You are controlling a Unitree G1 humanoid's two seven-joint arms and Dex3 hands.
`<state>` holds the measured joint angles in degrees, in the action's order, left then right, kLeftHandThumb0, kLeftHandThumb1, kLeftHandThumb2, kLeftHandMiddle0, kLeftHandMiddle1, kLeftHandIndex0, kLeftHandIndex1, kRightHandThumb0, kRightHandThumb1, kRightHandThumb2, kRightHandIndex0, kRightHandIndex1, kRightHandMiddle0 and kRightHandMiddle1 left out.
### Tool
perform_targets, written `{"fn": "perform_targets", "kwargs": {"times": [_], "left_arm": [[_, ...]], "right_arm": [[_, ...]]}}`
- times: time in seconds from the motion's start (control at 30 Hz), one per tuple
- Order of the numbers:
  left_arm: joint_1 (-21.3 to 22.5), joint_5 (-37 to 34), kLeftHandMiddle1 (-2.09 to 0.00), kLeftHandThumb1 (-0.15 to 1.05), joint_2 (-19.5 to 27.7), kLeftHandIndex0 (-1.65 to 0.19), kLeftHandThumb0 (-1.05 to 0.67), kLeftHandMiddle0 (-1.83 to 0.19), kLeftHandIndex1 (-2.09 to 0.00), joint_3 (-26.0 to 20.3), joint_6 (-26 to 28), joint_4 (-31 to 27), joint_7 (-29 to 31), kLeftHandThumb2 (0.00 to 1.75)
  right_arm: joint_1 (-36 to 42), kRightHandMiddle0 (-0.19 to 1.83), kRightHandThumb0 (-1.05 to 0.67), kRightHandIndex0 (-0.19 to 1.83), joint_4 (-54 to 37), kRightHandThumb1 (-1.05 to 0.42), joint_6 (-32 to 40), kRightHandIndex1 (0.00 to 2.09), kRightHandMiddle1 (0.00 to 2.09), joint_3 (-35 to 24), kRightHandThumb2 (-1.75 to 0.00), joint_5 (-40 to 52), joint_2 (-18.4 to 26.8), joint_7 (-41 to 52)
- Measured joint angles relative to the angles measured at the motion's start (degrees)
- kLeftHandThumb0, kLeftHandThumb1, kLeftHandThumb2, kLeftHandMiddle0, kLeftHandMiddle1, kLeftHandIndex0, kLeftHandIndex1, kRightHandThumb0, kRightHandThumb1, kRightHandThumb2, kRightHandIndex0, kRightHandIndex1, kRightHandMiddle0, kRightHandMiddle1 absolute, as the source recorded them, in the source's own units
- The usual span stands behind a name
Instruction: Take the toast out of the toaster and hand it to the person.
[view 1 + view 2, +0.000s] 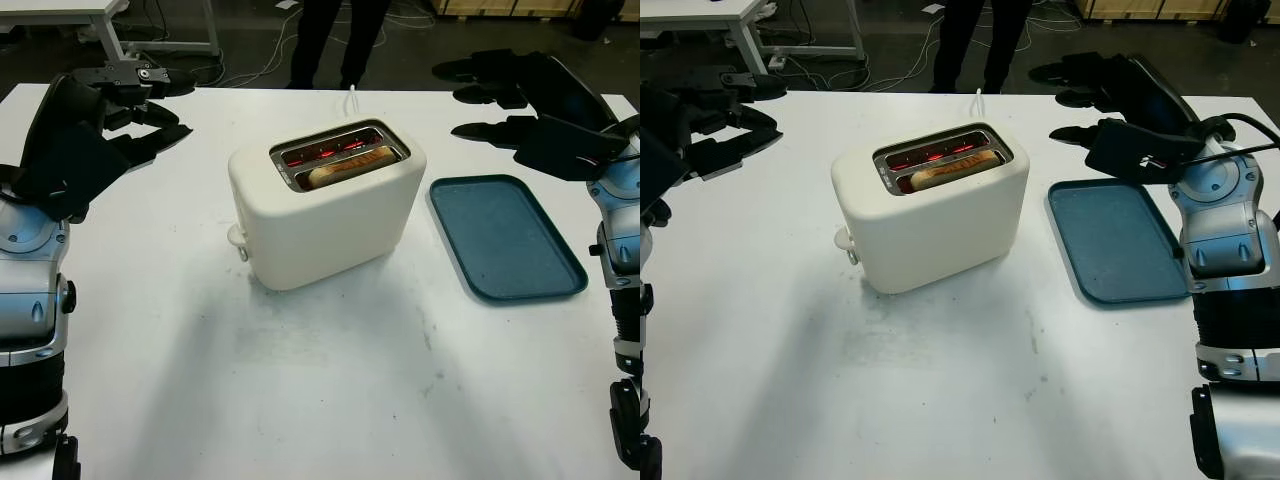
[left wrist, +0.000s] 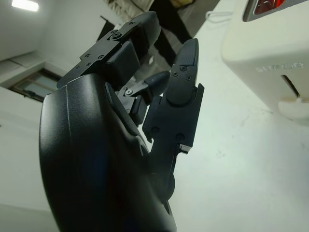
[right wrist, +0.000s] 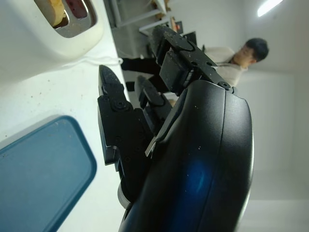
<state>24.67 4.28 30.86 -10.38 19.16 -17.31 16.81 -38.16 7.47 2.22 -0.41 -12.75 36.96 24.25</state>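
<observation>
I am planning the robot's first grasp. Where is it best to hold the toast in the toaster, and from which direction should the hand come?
Probably the top edge of the toast, from straight above. Only that edge shows, lying low in the near slot of the toaster, and the far slot glows red. The right hand, open above the tray, seems nearer.

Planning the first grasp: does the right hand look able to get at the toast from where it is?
Probably yes. The right hand is open, raised above the far end of the blue tray, and nothing stands between it and the toaster. The toast sits low in the near slot, so little sticks out to pinch.
</observation>
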Motion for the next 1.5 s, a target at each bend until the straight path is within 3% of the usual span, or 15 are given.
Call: {"fn": "perform_targets", "kwargs": {"times": [1.5], "left_arm": [[0.00,-0.07,-0.91,0.92,0.00,-0.73,-0.26,-0.45,-0.16,-0.18,1.22,-0.85,0.00,0.09]], "right_arm": [[0.20,0.63,-0.16,0.70,-0.92,-0.92,1.97,0.01,0.00,0.55,-0.06,-0.06,-0.14,0.00]]}}
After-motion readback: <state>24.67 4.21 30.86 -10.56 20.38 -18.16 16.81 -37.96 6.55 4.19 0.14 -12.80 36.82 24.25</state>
